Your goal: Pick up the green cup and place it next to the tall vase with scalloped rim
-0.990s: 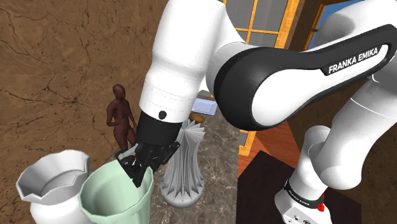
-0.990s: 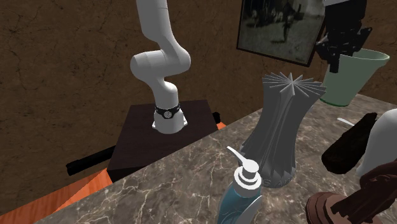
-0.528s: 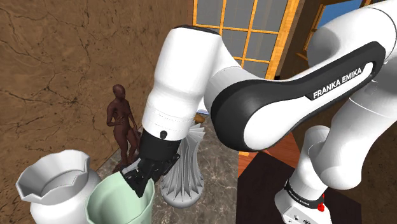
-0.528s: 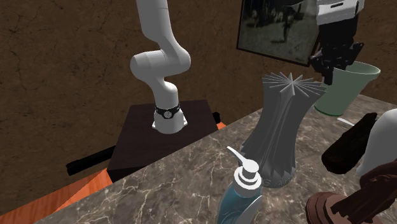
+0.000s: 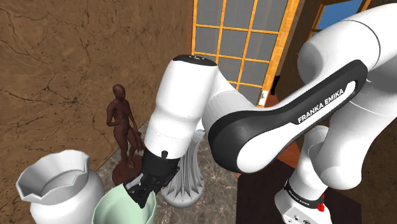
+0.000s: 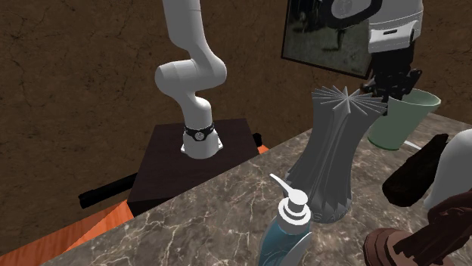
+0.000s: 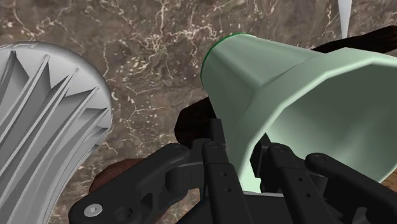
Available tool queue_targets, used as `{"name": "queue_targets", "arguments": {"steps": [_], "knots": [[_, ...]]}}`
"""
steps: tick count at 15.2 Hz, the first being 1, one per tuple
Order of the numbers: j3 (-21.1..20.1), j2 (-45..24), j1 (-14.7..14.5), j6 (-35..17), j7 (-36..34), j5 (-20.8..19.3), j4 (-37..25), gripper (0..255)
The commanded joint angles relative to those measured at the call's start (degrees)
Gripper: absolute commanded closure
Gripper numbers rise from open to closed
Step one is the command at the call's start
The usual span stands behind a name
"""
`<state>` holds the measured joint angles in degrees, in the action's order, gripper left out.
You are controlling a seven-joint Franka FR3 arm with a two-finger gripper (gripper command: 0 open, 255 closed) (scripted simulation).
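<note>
The pale green cup [image 5: 122, 207] hangs from my gripper [image 5: 144, 192], which is shut on its rim wall, one finger inside and one outside. In the wrist view the fingers [image 7: 216, 156] clasp the green cup [image 7: 299, 95] over the marble top. The cup stands between a white vase with a wavy scalloped rim [image 5: 56, 184] and a tall grey pleated vase [image 5: 184, 178]. From the second exterior view, the cup [image 6: 395, 121] sits low behind the pleated vase [image 6: 333, 151] under my gripper [image 6: 389, 87]. I cannot tell if its base touches the counter.
A brown figurine [image 5: 121, 124] stands behind the cup on a round base. A blue soap dispenser [image 6: 287, 227] is near the front of the marble counter [image 6: 204, 219]. The pleated vase's rim [image 7: 44, 127] lies close beside my fingers. The dark stand [image 6: 189, 162] is beyond the counter edge.
The arm has lowered the green cup towards the counter, closer to the pleated vase. The grip on the cup's rim is unchanged.
</note>
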<state>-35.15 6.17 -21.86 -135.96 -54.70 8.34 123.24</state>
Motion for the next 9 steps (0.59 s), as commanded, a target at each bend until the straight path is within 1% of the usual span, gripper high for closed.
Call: {"name": "queue_targets", "arguments": {"steps": [1,9], "knots": [[-0.15,-0.64,0.02,-1.66,-0.14,-0.35,1.0,255],[-0.8,-3.89,0.04,-7.96,-1.51,-2.58,4.51,255]]}}
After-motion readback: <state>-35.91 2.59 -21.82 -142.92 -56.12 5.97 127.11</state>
